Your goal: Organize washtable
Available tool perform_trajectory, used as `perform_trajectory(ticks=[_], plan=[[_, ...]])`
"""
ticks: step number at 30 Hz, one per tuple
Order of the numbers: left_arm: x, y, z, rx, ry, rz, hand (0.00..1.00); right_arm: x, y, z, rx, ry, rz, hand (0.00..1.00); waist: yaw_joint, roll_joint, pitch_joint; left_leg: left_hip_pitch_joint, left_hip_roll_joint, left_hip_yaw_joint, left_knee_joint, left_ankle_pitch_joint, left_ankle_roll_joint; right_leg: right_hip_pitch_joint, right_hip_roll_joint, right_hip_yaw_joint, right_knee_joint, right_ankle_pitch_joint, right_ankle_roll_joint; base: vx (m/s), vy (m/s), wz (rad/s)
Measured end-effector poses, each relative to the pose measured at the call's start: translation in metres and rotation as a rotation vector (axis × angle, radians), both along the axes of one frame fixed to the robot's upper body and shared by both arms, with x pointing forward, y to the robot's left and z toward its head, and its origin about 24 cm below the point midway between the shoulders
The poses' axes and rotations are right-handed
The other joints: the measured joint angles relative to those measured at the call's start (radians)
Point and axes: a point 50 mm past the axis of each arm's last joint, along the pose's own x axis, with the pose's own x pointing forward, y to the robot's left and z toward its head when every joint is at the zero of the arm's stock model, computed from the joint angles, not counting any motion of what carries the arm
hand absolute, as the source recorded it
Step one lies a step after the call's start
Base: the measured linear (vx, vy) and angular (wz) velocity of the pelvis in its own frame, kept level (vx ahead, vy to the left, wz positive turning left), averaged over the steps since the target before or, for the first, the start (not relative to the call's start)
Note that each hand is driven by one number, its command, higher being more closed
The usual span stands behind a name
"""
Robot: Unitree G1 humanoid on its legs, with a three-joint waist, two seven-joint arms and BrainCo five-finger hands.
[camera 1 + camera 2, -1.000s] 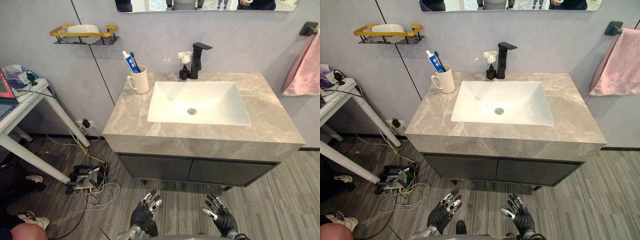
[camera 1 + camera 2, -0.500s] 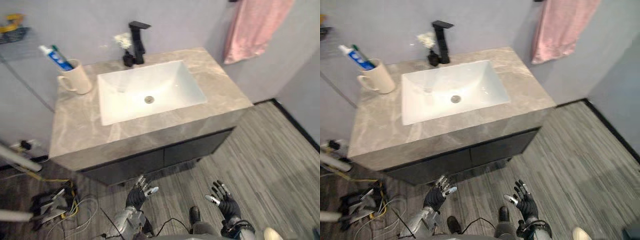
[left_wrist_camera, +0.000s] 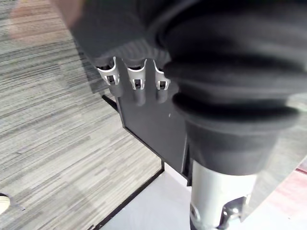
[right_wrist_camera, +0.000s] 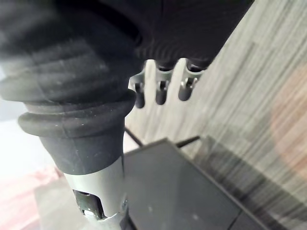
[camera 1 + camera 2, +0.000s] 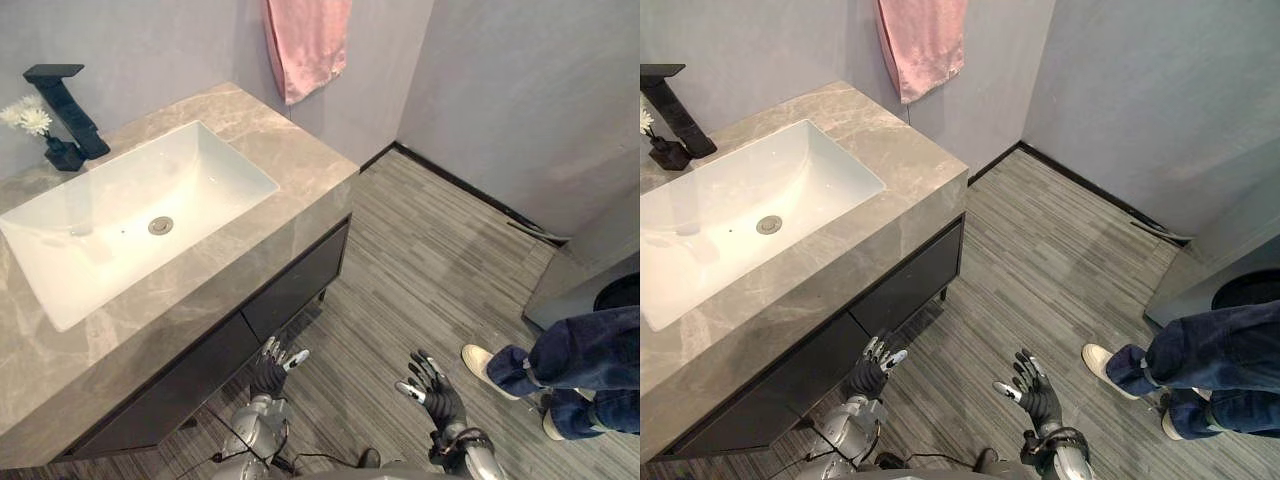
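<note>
- The desk [image 5: 290,165] with its sink [image 5: 130,210] looks tidy in the part I can see. At the back stand the tap [image 5: 62,100] and some flowers [image 5: 25,115], and nothing lies loose.
- Its left end is cut off, so I cannot tell what there is to sort.
- The left hand [image 5: 270,370] and right hand [image 5: 432,392] are held up over the floor [image 5: 430,250], apart from the desk. Their fingers are spread and relaxed, holding nothing.
- I judge that no tidying step is in hand now.

Marble washtable [image 5: 290,160] w/ flower vase [image 5: 62,154]
</note>
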Motion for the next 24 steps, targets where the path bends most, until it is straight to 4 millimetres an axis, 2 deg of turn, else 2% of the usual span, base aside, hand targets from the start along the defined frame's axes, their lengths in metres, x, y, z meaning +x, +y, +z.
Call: perform_trajectory(ticks=[2, 3, 5, 7, 8, 9, 10, 12, 13, 14, 15, 17, 19, 24], plan=[[-0.006, -0.001, -0.005, -0.002, 0.028, -0.002, 0.0, 0.0, 0.0, 0.0, 0.005, -0.001, -0.004, 0.0, 0.0, 0.001, 0.001, 0.028, 0.009, 0.01, 0.012, -0.002, -0.003, 0.022, 0.005, 0.03, -0.004, 0.0, 0.0, -0.07, 0.062, -0.17], [-0.008, 0.001, -0.006, 0.002, 0.038, -0.002, 0.0, 0.002, 0.002, 0.001, 0.007, -0.006, 0.004, 0.0, 0.005, 0.004, 0.002, 0.046, 0.022, 0.016, 0.04, -0.014, -0.02, 0.026, 0.012, 0.07, -0.002, -0.001, -0.001, -0.08, 0.074, -0.55], [-0.012, 0.006, -0.008, 0.016, 0.055, 0.016, 0.0, 0.013, 0.008, 0.005, 0.016, -0.037, 0.023, 0.0, 0.009, 0.004, 0.008, 0.048, 0.054, -0.049, 0.126, -0.018, -0.021, 0.025, 0.019, 0.159, -0.002, -0.008, -0.011, -0.07, 0.041, -0.99], [-0.019, 0.011, -0.012, 0.012, 0.087, 0.061, 0.0, 0.027, 0.014, 0.011, 0.022, -0.083, 0.045, 0.0, 0.024, 0.023, 0.019, 0.025, 0.067, -0.334, 0.24, -0.018, -0.021, 0.019, 0.04, 0.293, 0.013, -0.01, -0.014, -0.07, 0.008, -1.93], [-0.022, 0.013, -0.013, 0.008, 0.098, 0.084, 0.0, 0.029, 0.014, 0.012, 0.021, -0.085, 0.043, 0.0, 0.036, 0.029, 0.019, -0.012, 0.037, -0.541, 0.28, -0.052, -0.022, 0.006, 0.046, 0.375, 0.019, -0.016, -0.024, -0.03, 0.07, -1.88], [-0.022, 0.012, -0.012, 0.002, 0.1, 0.096, 0.0, 0.03, 0.013, 0.011, 0.015, -0.081, 0.042, 0.0, 0.036, 0.043, 0.019, -0.019, 0.009, -0.659, 0.279, -0.068, -0.033, -0.003, 0.051, 0.403, 0.024, -0.014, -0.026, 0.0, 0.156, -1.84], [-0.02, 0.01, -0.011, -0.004, 0.092, 0.108, 0.0, 0.031, 0.009, 0.01, -0.002, -0.073, 0.038, 0.0, 0.036, 0.053, 0.015, -0.018, -0.058, -0.85, 0.249, -0.102, -0.046, -0.028, 0.057, 0.471, 0.032, -0.011, -0.03, -0.01, 0.166, -1.39], [-0.015, 0.009, -0.005, -0.014, 0.055, 0.121, 0.0, 0.031, 0.002, 0.008, -0.022, -0.063, 0.033, 0.0, 0.032, 0.053, 0.014, -0.016, -0.137, -1.054, 0.152, -0.146, -0.05, -0.068, 0.057, 0.548, 0.039, 0.001, -0.021, -0.05, 0.219, -1.32], [-0.012, 0.01, 0.0, -0.013, 0.029, 0.135, 0.0, 0.029, 0.002, 0.005, -0.023, -0.048, 0.031, 0.0, 0.03, 0.065, 0.006, -0.003, -0.161, -1.126, 0.082, -0.157, -0.07, -0.09, 0.067, 0.59, 0.041, 0.012, -0.003, -0.05, 0.252, -1.29], [-0.011, 0.01, 0.003, -0.015, 0.01, 0.152, 0.0, 0.026, 0.001, 0.002, -0.021, -0.032, 0.03, 0.0, 0.028, 0.069, 0.002, 0.039, -0.157, -1.119, 0.023, -0.184, -0.083, -0.102, 0.08, 0.622, 0.034, 0.028, 0.023, -0.03, 0.221, -1.02], [-0.009, 0.01, 0.005, -0.013, 0.001, 0.153, 0.0, 0.026, 0.001, 0.001, -0.017, -0.029, 0.019, 0.0, 0.021, 0.063, 0.005, 0.046, -0.16, -1.102, 0.008, -0.194, -0.078, -0.105, 0.076, 0.639, 0.029, 0.036, 0.034, -0.02, 0.232, -0.85], [-0.01, 0.018, 0.009, 0.015, -0.018, 0.184, 0.0, 0.02, 0.012, -0.003, 0.022, -0.011, 0.015, 0.0, 0.028, 0.031, -0.009, 0.061, -0.184, -0.999, 0.002, -0.201, -0.064, -0.134, 0.053, 0.712, 0.018, 0.069, 0.051, -0.04, 0.219, -1.06], [-0.013, 0.019, 0.008, 0.016, -0.016, 0.192, 0.0, 0.018, 0.017, -0.004, 0.048, -0.005, 0.015, 0.0, 0.026, 0.017, -0.019, 0.082, -0.203, -0.935, -0.004, -0.205, -0.057, -0.139, 0.039, 0.754, 0.006, 0.084, 0.065, -0.04, 0.165, -0.97], [-0.013, 0.015, 0.008, 0.005, -0.016, 0.179, 0.0, 0.011, 0.02, -0.01, 0.065, 0.03, 0.013, 0.0, 0.016, 0.006, -0.029, 0.114, -0.231, -0.781, -0.034, -0.215, -0.041, -0.192, 0.038, 0.842, -0.018, 0.138, 0.075, -0.04, 0.107, -0.96]])
